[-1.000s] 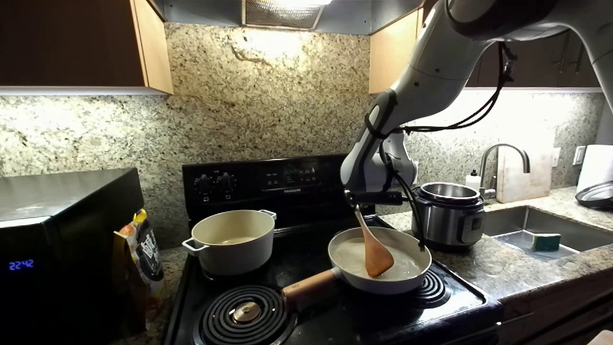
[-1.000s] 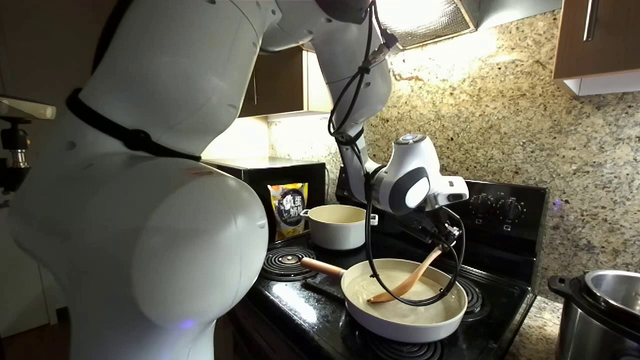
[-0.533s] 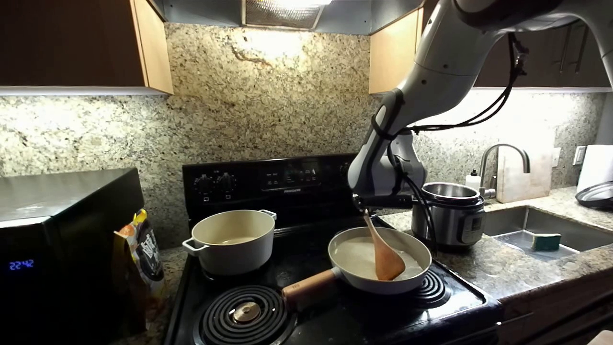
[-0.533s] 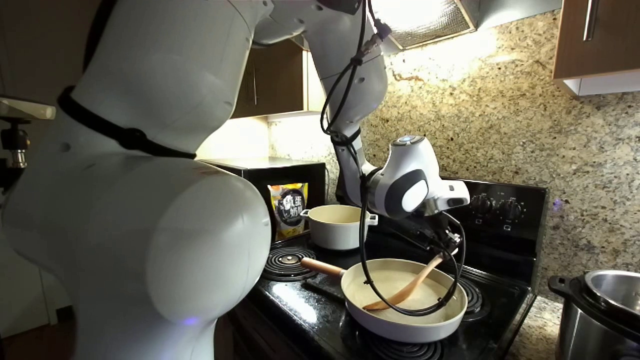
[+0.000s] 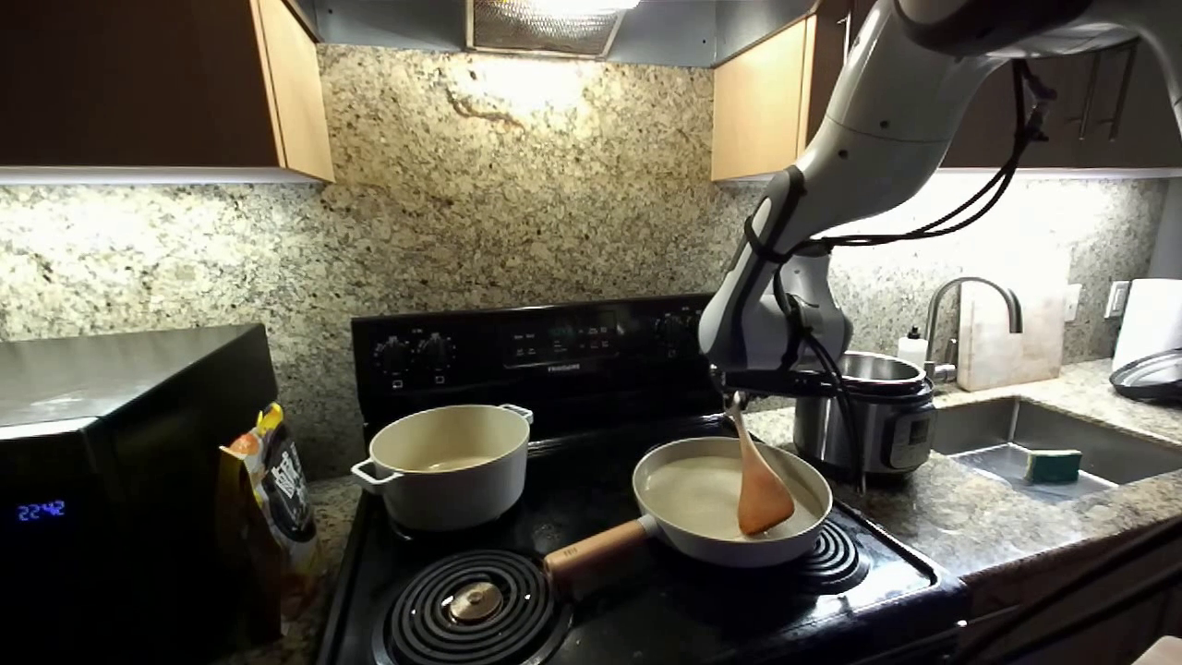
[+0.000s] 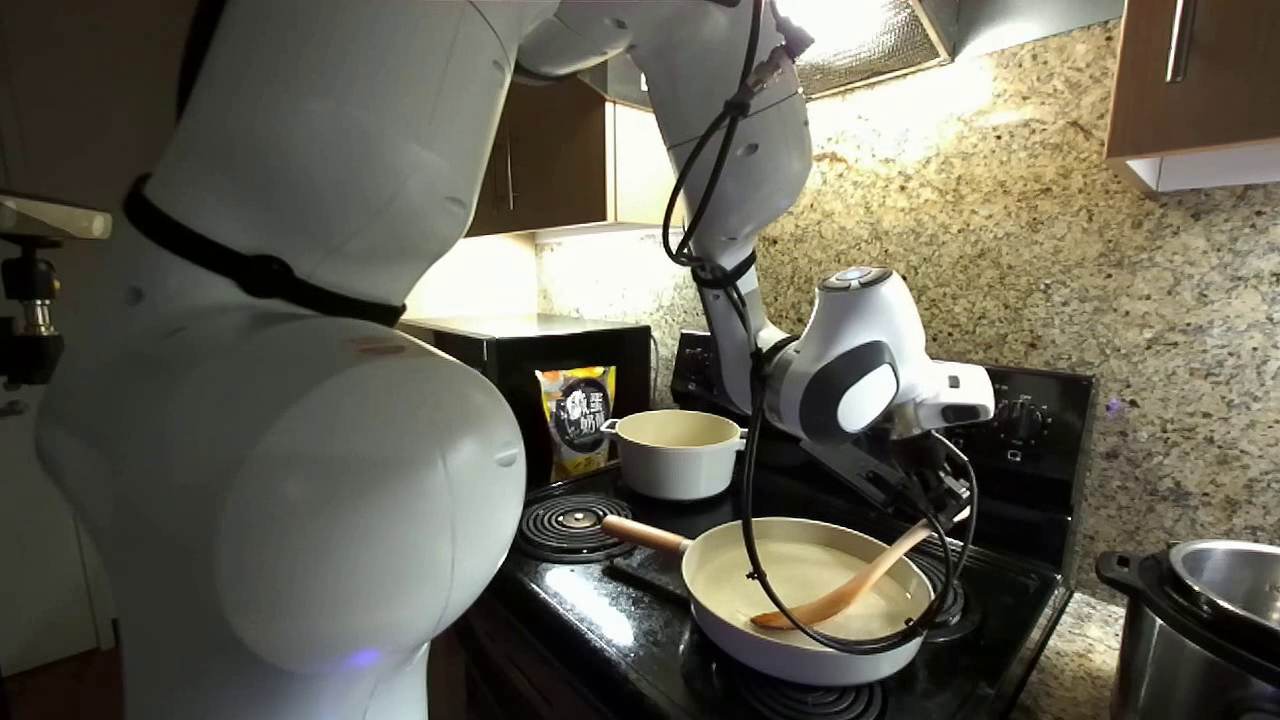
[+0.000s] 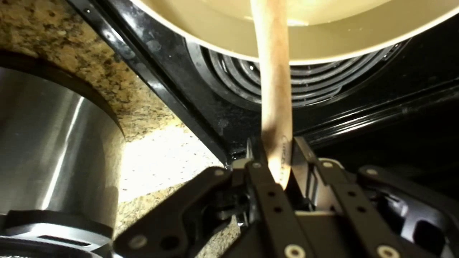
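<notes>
My gripper (image 7: 277, 142) is shut on the handle end of a wooden spatula (image 7: 274, 79), which sits between both fingers. The spatula also shows in both exterior views (image 5: 764, 499) (image 6: 845, 595). It slants down from the gripper (image 6: 950, 500), its blade inside a light frying pan (image 5: 729, 551) and low at the pan's floor. The pan holds a pale, shiny layer that looks like liquid. The pan (image 6: 810, 662) has a wooden handle (image 6: 645, 535) and stands on a coil burner. In an exterior view, a black cable loop hangs in front of the spatula and pan.
A white two-handled pot (image 5: 452, 494) stands on a back burner of the black stove (image 5: 683, 619). A steel electric cooker (image 5: 863, 434) is close beside the gripper on the counter. A microwave (image 5: 138, 517), a yellow-black bag (image 5: 284, 489) and a sink with a sponge (image 5: 1053, 466) flank the stove.
The gripper and spatula have moved right in both exterior views. The blade has slid across the pan toward the right side in an exterior view. The pan has not moved.
</notes>
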{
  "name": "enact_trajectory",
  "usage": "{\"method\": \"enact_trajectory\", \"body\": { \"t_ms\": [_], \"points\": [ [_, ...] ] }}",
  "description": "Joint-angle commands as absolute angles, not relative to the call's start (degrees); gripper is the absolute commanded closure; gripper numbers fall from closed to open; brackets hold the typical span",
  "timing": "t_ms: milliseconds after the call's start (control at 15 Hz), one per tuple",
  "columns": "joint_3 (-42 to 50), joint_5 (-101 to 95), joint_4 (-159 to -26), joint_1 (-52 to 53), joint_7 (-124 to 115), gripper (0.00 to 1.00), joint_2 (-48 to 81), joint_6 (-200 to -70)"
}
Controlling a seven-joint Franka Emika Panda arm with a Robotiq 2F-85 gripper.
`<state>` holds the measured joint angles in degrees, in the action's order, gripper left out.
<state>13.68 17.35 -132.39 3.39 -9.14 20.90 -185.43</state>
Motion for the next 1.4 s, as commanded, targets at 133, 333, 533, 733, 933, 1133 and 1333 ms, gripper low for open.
{"method": "enact_trajectory", "body": {
  "t_ms": [133,333,533,733,933,1133,1333],
  "points": [
    [12.1,16.7,-132.7,-0.9,-11.4,0.94,19.0,-186.4],
    [14.0,17.9,-130.8,0.5,-10.4,0.94,19.9,-185.7],
    [15.1,17.6,-128.0,1.7,-10.4,0.94,21.3,-184.6],
    [15.8,17.2,-124.5,2.9,-10.5,0.94,23.2,-183.0],
    [16.5,16.9,-120.6,4.8,-10.6,0.94,25.7,-180.9],
    [17.2,16.5,-116.9,6.8,-10.7,0.94,28.1,-178.3],
    [17.4,16.2,-113.8,8.7,-10.3,0.94,30.0,-176.1]
  ]
}}
